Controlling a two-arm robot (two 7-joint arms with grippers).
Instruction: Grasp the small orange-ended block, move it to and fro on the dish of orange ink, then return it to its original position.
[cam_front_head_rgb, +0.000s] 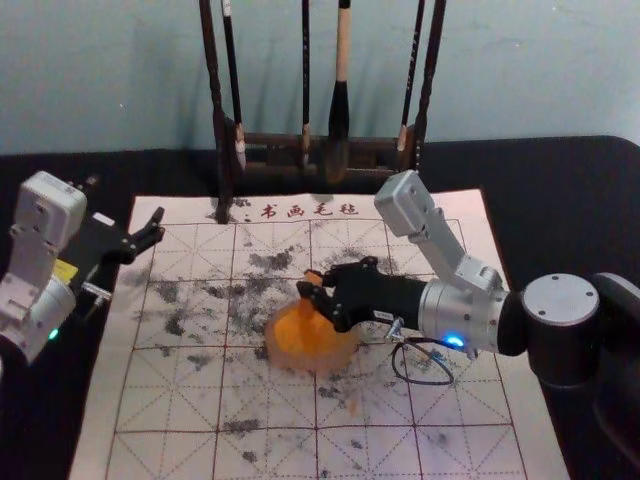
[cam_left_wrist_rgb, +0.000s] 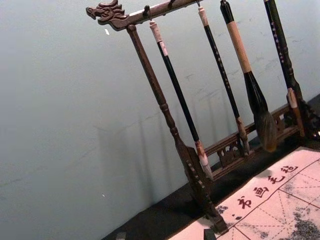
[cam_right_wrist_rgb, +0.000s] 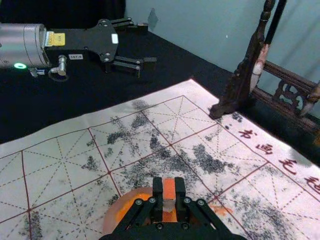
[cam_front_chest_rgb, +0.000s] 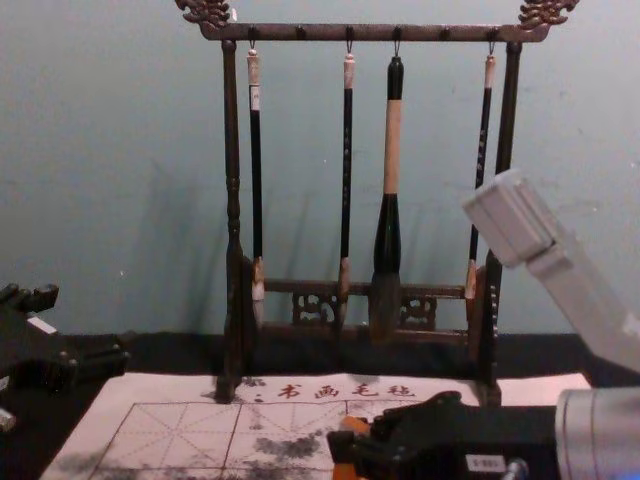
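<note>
In the head view my right gripper (cam_front_head_rgb: 316, 291) reaches in over the orange ink dish (cam_front_head_rgb: 288, 348), shut on the orange-ended block (cam_front_head_rgb: 313, 279). The right wrist view has the gripper (cam_right_wrist_rgb: 169, 199) closed around the block (cam_right_wrist_rgb: 168, 188), whose orange end faces up, with the dish (cam_right_wrist_rgb: 111, 218) behind and below. Contact between block and ink cannot be told. In the chest view, orange shows on the block (cam_front_chest_rgb: 346, 468) at the fingertips. My left gripper (cam_front_head_rgb: 150, 235) stays parked at the left, open and empty; its tips reach the lower edge of the left wrist view (cam_left_wrist_rgb: 165, 235).
A dark wooden rack (cam_front_chest_rgb: 380, 33) with several hanging brushes stands at the back, by the wall. A white gridded mat (cam_front_head_rgb: 180, 400) with grey ink smudges lies under the dish on the black table (cam_front_head_rgb: 590, 220). An orange smear (cam_right_wrist_rgb: 220, 210) marks the mat beside the dish.
</note>
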